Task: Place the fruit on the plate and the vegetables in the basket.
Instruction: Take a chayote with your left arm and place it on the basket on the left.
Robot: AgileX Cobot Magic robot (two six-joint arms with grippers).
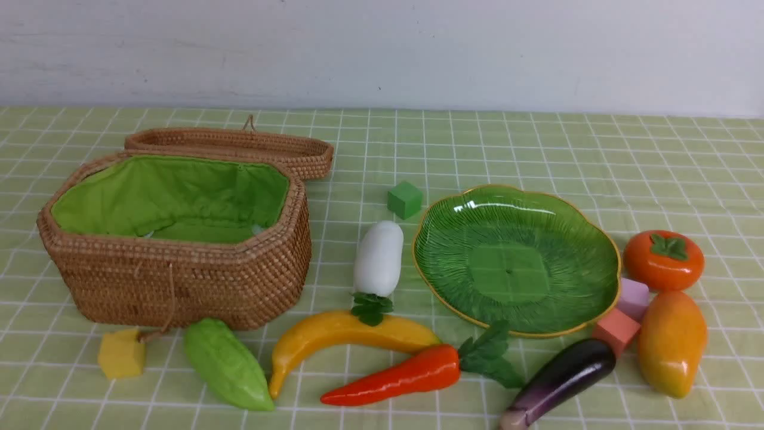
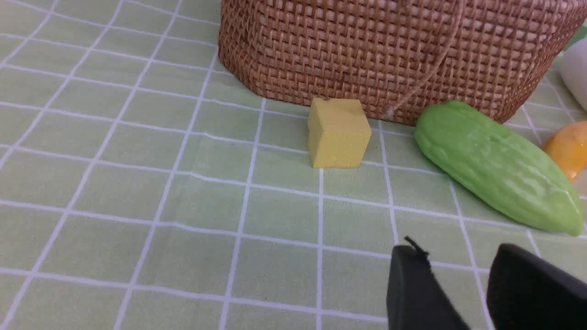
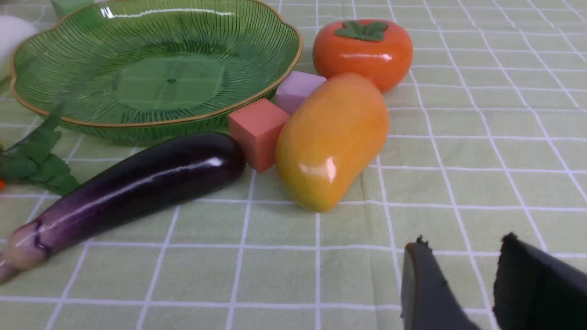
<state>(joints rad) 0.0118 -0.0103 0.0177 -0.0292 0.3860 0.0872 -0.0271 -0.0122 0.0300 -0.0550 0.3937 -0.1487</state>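
While my left hand is hovering low over the desk, its fingers parted and gripping nothing, my right hand is hanging the same way, released, above bare cloth.

On my left the basket is sitting with its lid lying open behind it. The gourd is lying just in front of the basket, near a yellow cube. To its right the banana is curving across the desk, and the radish is lying just behind it, leaves touching the banana. The carrot is lying in front of the banana, its leaves close to the rim of the plate, which is sitting right of centre with a green cube behind its left edge.

The eggplant is lying in front of the plate, its dark end against a red cube; a pink cube is sitting behind that, beside the rim. The mango is lying just right of both cubes, and the persimmon is sitting just behind it. All the fruit and vegetables I am seeing are lying on the desk.
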